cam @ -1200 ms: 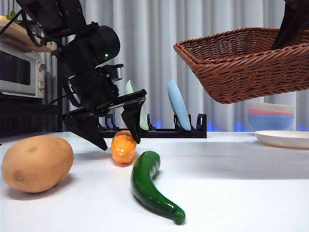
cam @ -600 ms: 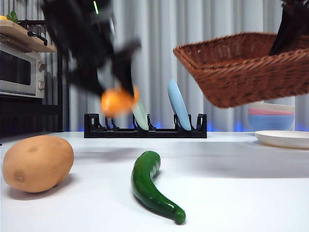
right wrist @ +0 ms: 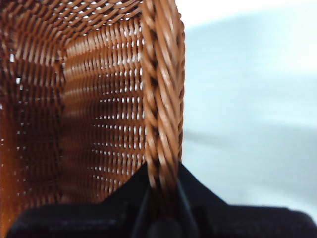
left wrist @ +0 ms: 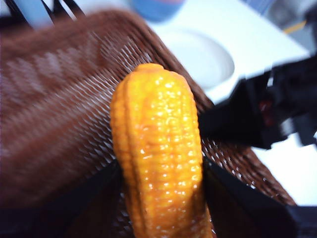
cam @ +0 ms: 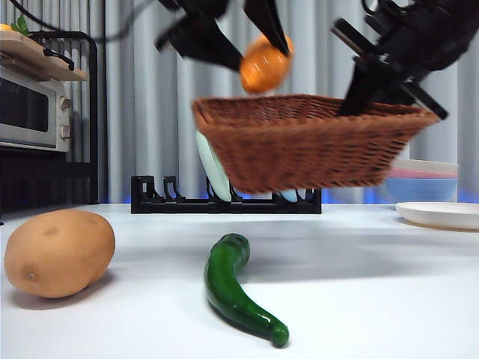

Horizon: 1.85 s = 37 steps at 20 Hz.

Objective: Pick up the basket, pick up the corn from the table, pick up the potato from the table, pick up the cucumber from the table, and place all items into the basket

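My left pincer (cam: pixel 258 34) pinches the glossy, slippery corn (cam: pixel 265 63) mid-cob above the basket (cam: pixel 307 142); my right pincer (right wrist: pixel 161 191) clamps its stiff braided rim.

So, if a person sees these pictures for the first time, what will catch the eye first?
Most striking is the basket hanging in the air above the table, held at its rim by the right end effector. Just above it, the left end effector grips the orange-yellow corn over the basket's opening. Below, the potato and the cucumber lie on the table, apart from each other.
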Motion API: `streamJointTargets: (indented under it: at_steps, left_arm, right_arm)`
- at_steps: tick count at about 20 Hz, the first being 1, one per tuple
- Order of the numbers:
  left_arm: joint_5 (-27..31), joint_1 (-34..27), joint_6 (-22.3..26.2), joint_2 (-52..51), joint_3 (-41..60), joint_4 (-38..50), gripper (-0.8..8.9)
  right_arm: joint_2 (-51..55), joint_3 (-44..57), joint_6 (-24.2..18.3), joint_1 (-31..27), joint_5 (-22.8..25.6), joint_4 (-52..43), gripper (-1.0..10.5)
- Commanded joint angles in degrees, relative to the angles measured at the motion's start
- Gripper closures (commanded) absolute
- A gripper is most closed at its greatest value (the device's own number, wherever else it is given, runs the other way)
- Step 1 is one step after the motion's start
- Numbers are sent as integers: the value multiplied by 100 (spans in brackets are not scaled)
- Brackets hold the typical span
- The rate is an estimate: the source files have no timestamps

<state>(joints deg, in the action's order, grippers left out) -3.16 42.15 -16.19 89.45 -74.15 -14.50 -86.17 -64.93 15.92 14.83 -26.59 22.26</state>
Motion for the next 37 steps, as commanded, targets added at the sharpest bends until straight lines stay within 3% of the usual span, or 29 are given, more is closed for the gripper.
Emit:
streamJointTargets:
  at_steps: [1,4,5,6,7,8,15,19,24,26,31,37]
  left_arm:
    - [13,74,-74,313,66,-48,821]
    - [11,155,-63,369,66,-120,784]
    - [7,188,-31,369,66,-70,665]
    - [-4,186,-28,369,66,-31,416]
    - [-4,186,-28,369,66,-33,233]
    - [-7,186,-26,369,66,-50,178]
    - [-199,201,-26,133,-24,-575,187]
    - [-129,201,586,-883,-496,-2345,188]
    - [420,203,498,-2295,-492,-4478,189]
    - [577,221,249,-2553,-356,-5088,189]
    - [1172,297,-525,-2973,1180,-4903,188]
    - [1005,234,-1067,-2544,2699,-2988,187]
  right_arm:
    - [-2,-39,229,66,-31,-164,959]
    - [-2,-39,229,68,-33,-146,959]
    - [-2,-39,229,68,-33,-144,959]
    - [-2,-39,229,63,-33,-144,958]
    - [-2,-39,229,63,-33,-144,959]
    - [-2,-39,229,63,-33,-142,959]
    - [-2,-39,219,9,-31,-144,959]
    - [-2,-39,197,-258,-33,-164,958]
    - [-2,-39,197,-686,-52,-166,959]
    - [-2,-39,181,-763,-55,-166,959]
    - [-2,-39,111,-769,-55,-166,958]
    - [-2,-39,114,-769,-55,-160,959]
